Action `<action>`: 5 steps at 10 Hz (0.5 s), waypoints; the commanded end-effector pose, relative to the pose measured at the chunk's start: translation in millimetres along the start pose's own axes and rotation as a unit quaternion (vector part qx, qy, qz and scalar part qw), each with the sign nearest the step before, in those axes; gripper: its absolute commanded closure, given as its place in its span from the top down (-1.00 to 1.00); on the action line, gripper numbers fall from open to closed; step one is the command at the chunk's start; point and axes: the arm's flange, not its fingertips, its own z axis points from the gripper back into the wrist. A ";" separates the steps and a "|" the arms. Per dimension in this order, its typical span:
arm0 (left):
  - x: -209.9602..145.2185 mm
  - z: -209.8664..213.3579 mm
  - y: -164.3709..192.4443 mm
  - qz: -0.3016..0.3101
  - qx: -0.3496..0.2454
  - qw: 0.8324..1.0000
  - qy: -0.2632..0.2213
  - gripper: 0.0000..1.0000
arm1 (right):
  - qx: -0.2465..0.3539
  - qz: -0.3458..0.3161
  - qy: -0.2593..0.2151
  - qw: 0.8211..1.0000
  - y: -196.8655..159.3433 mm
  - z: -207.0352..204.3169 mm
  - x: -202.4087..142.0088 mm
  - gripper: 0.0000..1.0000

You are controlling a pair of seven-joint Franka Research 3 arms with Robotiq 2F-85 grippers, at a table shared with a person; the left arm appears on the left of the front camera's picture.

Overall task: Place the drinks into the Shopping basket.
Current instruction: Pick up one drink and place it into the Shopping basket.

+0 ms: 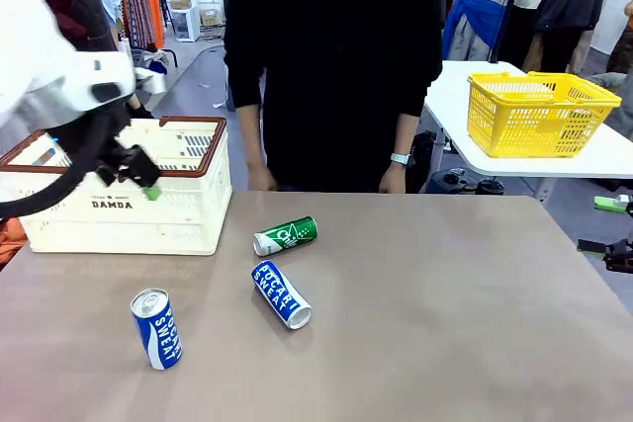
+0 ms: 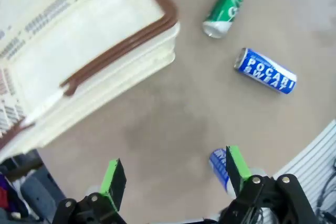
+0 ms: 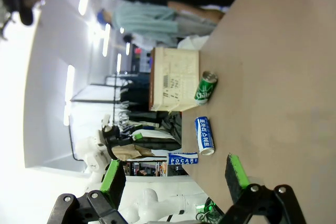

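Three drinks are seen on the table (image 1: 445, 323), well apart from the Shopping basket (image 1: 119, 229): a green can (image 1: 285, 235) and a blue can (image 1: 281, 294) lying down, and a second blue can (image 1: 156, 328) upright. The left claw (image 2: 176, 174), released and empty, is poised near the basket; the right claw (image 3: 173, 177) is likewise spread. A fresh pick appears due: a can must be straddled, then gripped.

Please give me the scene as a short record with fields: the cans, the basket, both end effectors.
Shopping basket: left side of table
green can: lying, near Shopping basket
lying blue can: beside green can
upright blue can: standing, near left of table
left end effector: open, empty, by Shopping basket
right end effector: open, empty
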 end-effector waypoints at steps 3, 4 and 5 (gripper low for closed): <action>41.6 -19.6 -85.4 -0.135 0.000 0.991 -0.017 1.00 | -0.004 -0.009 0.006 1.000 4.1 2.4 1.1 1.00; 56.0 -30.1 -112.6 -0.189 -0.004 0.982 -0.023 1.00 | -0.004 -0.009 0.006 1.000 4.1 2.4 1.1 1.00; 65.5 -42.4 -140.0 -0.237 -0.011 0.971 -0.015 1.00 | -0.004 -0.009 0.006 1.000 4.1 2.4 1.1 1.00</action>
